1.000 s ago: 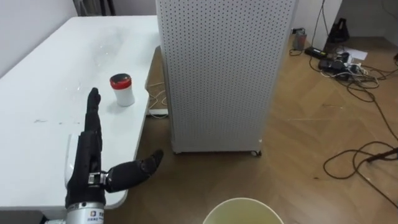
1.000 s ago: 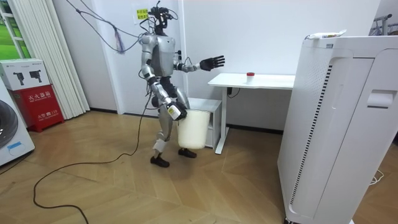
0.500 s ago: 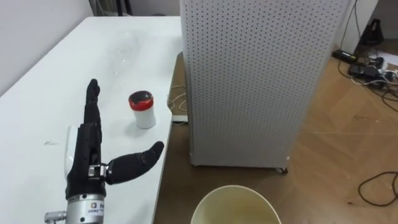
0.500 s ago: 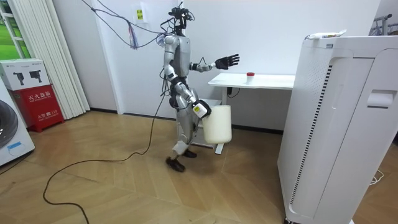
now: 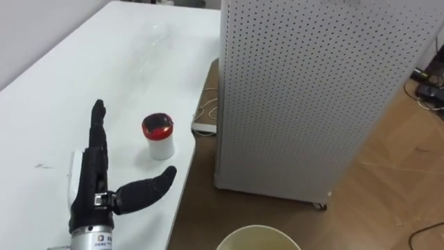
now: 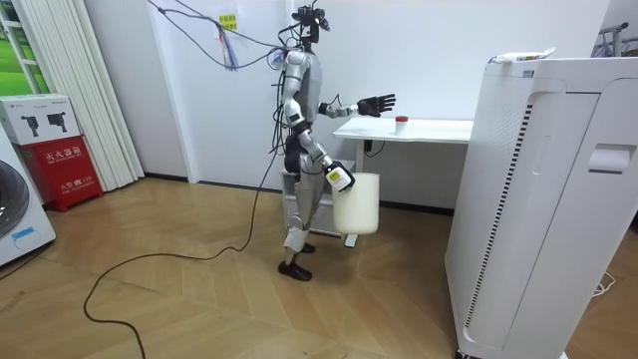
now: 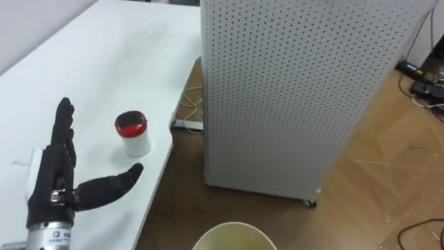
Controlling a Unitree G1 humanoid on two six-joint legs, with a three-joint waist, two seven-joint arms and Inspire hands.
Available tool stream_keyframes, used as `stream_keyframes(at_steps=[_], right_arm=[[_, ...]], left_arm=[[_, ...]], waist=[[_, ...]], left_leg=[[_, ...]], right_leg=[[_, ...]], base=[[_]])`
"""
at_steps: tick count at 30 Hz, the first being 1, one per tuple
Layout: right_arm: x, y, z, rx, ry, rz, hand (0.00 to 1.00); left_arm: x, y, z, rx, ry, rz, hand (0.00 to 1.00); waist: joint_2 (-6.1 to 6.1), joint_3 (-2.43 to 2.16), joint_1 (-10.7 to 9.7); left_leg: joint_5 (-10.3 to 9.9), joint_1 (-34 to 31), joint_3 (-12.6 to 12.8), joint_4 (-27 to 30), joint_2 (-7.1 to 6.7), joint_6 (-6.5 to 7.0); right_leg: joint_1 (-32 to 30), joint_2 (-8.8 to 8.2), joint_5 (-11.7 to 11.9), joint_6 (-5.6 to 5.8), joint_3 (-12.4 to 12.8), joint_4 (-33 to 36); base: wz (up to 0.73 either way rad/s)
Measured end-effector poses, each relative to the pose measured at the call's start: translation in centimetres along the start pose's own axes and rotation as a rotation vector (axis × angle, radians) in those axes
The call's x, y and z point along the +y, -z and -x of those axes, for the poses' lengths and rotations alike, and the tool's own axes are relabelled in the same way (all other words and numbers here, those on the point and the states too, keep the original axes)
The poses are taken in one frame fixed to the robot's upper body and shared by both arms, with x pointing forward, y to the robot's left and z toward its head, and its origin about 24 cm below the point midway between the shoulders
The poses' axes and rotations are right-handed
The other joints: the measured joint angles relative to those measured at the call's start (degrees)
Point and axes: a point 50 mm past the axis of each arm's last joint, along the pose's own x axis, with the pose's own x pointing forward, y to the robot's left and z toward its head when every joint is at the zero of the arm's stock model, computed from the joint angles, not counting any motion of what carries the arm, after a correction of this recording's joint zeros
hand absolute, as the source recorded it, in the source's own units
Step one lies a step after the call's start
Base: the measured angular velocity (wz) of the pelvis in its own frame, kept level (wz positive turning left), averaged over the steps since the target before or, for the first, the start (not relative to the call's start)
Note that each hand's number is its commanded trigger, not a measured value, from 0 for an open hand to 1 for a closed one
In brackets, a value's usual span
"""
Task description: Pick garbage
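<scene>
One step nearer — left robot hand [image 5: 91,182] open beside red-lidded jar [image 5: 159,138].

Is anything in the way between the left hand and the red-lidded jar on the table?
Nothing visible. The open left hand is over the white table, and only bare tabletop lies between it and the red-lidded jar, which stands ahead and to its right.

Tabletop [image 5: 69,83]: 9 to 11 o'clock side.
Jar [image 5: 159,136]: on the tabletop near its right edge, at 1 o'clock of the left hand [image 5: 93,186], apart from it.
Cabinet [image 5: 312,90]: on the floor, 3 o'clock of the jar.
Bin [image 5: 258,237]: 6 o'clock of the cabinet.
</scene>
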Motion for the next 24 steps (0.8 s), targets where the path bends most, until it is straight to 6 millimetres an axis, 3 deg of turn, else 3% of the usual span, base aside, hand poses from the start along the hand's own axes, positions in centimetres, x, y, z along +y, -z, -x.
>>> stream_keyframes(at_steps=[1, 2, 3, 4, 7, 9, 16, 24], right_arm=[[0.3, 0.2, 0.0, 0.004, -0.006, -0.011, 1.0], [0.3, 0.3, 0.0, 0.008, -0.006, -0.017, 1.0], [0.0, 0.3, 0.1, 0.007, 0.005, -0.035, 1.0], [0.0, 0.5, 0.1, 0.018, 0.006, -0.037, 1.0], [0.3, 0.1, -0.1, 0.012, -0.015, -0.004, 1.0], [0.4, -0.2, -0.2, -0.001, -0.026, -0.002, 1.0], [0.5, -0.2, -0.2, 0.007, -0.044, -0.001, 1.0], [0.5, -0.1, -0.2, 0.014, -0.042, 0.042, 1.0]], left_arm=[[0.0, -0.1, -0.1, -0.006, 0.006, 0.0, 0.0], [-0.1, -0.2, -0.1, -0.01, 0.01, 0.003, 0.0], [-0.6, -0.8, -0.4, -0.036, 0.025, 0.015, 0.0], [-0.9, -0.8, -0.3, -0.034, 0.034, 0.017, 0.0], [-0.3, -0.2, 0.2, -0.006, 0.023, 0.0, 0.0], [-0.2, -0.2, 0.2, -0.006, 0.011, 0.001, 0.0], [-0.5, 0.6, 0.8, 0.049, 0.016, -0.002, 0.0], [-0.7, 2.0, 1.3, 0.115, 0.015, -0.017, 0.0]], waist=[[-1.34, 0.63, -0.3], [-1.73, 0.32, -0.5], [-1.67, 0.18, -0.8], [-2.14, -0.12, -0.1], [-1.57, 0.29, 1.9], [-0.85, 0.27, 1.8], [0.43, 0.22, 0.2], [0.35, 0.16, -1.5]], left_leg=[[-0.4, -3.1, 2.6, 5.0, -0.09, -1.98], [-0.2, -4.7, 3.0, 3.6, 0.16, -2.6], [2.4, -8.3, 3.6, -0.4, 1.55, -0.79], [3.5, -8.5, 5.9, -0.1, 1.94, -0.09], [3.5, -6.2, 6.7, -0.3, 1.99, 0.0], [3.5, -4.8, 6.5, -1.6, 1.87, 0.0], [3.7, -2.0, 6.5, -4.5, 1.86, -0.23], [4.0, 0.6, 6.6, -6.2, 2.07, -0.62]], right_leg=[[1.6, -0.46, 0.3, 0.35, 4.0, -1.8], [1.9, -0.47, 0.3, 0.49, 6.1, -2.4], [1.6, -0.27, 0.0, 0.98, 7.8, -2.4], [1.1, -0.49, -0.1, 1.73, 7.3, -2.3], [2.8, -0.4, 2.0, 2.07, 2.7, -5.4], [4.2, -0.37, 3.0, 2.09, 0.2, -7.0], [5.7, 0.02, 3.0, 2.16, -0.2, -7.8], [5.5, 0.15, 2.9, 2.09, -1.3, -5.9]], base=[[0.43], [0.81], [0.73], [0.58], [-0.07], [-0.09], [-0.09], [-0.17]])
